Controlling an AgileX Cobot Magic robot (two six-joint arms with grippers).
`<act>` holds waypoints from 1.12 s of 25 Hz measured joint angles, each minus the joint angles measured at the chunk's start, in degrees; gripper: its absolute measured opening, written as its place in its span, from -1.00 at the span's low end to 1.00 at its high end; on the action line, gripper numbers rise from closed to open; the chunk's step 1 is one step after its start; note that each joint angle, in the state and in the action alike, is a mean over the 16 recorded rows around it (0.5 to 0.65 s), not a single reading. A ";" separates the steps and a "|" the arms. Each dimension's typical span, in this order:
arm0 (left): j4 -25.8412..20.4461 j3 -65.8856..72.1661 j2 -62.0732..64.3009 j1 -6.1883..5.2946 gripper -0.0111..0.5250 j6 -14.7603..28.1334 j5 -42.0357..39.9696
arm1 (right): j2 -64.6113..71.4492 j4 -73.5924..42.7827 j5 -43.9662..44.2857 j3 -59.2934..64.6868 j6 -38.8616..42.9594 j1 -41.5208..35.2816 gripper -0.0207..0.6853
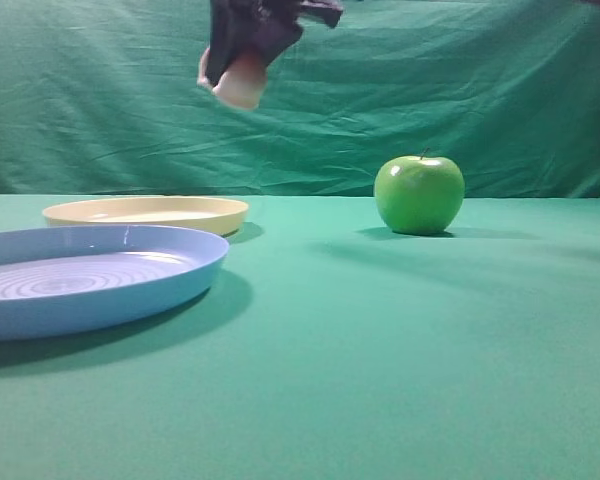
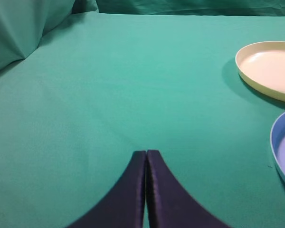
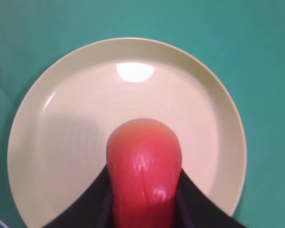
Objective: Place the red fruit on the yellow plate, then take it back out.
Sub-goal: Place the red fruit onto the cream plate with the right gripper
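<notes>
1 right arm (image 1: 242,60) holds red fruit (image 3: 143,166) above yellow plate (image 3: 61,118).

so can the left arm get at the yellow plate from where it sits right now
Probably yes. In the left wrist view the left end effector is shut and empty, with only bare green cloth between it and the yellow plate. But the right end effector hangs above that plate holding the red fruit, so the arms might crowd.

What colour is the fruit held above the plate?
Red fruit, shading to orange-pink at its tip; clearest in the right wrist view, over the yellow plate.
</notes>
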 joint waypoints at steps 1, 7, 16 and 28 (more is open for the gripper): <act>0.00 0.00 0.00 0.00 -0.96 0.00 0.00 | 0.92 0.42 -0.57 -0.37 -0.57 0.20 -0.37; 0.00 0.00 0.00 0.00 -0.96 0.00 0.00 | 4.15 2.60 -3.39 -0.90 -3.84 0.72 0.02; 0.00 0.00 0.00 0.00 -0.96 0.00 0.00 | 2.99 1.78 -2.77 -0.98 -4.91 0.36 0.70; 0.00 0.00 0.00 0.00 -0.96 0.01 0.00 | -12.11 -0.50 12.89 -0.99 1.65 -2.30 -0.19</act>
